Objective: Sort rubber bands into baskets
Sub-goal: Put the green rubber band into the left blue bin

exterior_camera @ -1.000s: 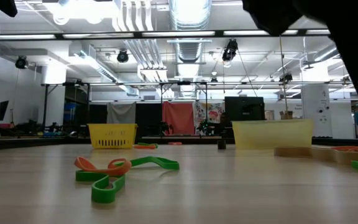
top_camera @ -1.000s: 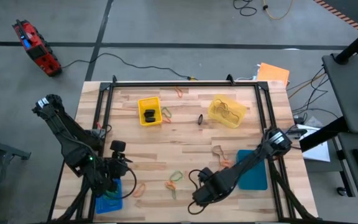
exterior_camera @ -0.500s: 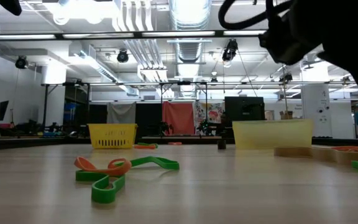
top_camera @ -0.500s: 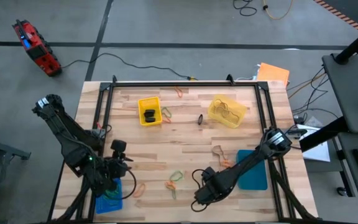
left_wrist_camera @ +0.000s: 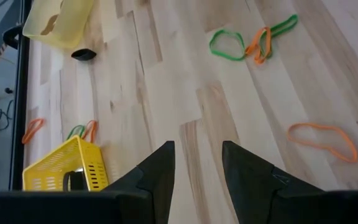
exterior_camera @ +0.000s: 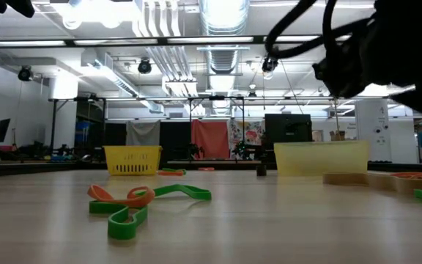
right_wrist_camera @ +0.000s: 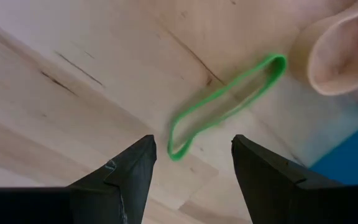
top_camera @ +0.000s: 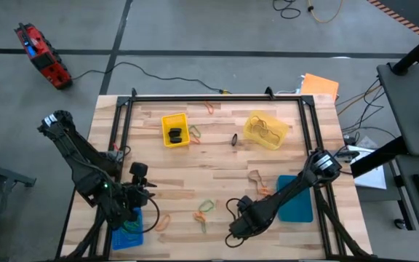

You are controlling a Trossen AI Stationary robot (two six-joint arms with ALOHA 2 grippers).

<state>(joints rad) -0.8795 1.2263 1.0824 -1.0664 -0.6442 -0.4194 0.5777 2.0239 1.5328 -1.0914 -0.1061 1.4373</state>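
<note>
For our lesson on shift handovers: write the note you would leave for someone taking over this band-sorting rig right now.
Left end effector: open, empty, near the bright blue basket.
Right end effector: open, empty, over a green band.
Done: black bands in the bright yellow basket; tan bands in the pale yellow basket.
Left: loose bands on the table, among them an orange one, a green and orange cluster, a black one, and a few near the teal basket.
</note>
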